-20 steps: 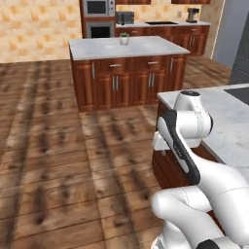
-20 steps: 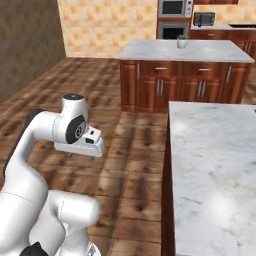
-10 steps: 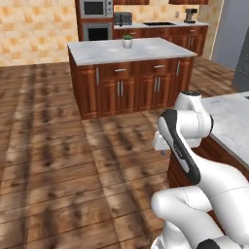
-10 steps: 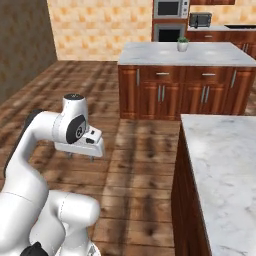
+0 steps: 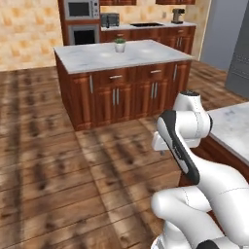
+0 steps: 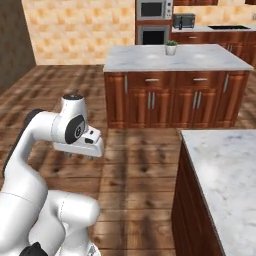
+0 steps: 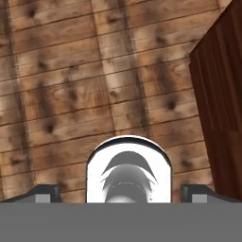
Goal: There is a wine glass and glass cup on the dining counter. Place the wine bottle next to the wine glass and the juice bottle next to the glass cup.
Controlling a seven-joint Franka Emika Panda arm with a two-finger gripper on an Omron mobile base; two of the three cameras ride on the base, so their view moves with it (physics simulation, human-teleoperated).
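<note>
A folded robot arm is shown beside a marble counter in a wood-floored kitchen.

A marble-topped island (image 5: 124, 54) with brown cabinets is seen ahead, with a small potted plant (image 5: 119, 44) on top; a microwave (image 5: 81, 8) and toaster (image 5: 111, 20) are set against the back wall. The dining counter (image 6: 227, 175) is seen at the robot's right, its visible part bare. The arm is bent at the elbow, and the gripper (image 7: 121, 191) is pointed down at the plank floor (image 7: 71, 94), its dark fingertips (image 7: 45, 191) spread wide apart with nothing between them.
</note>
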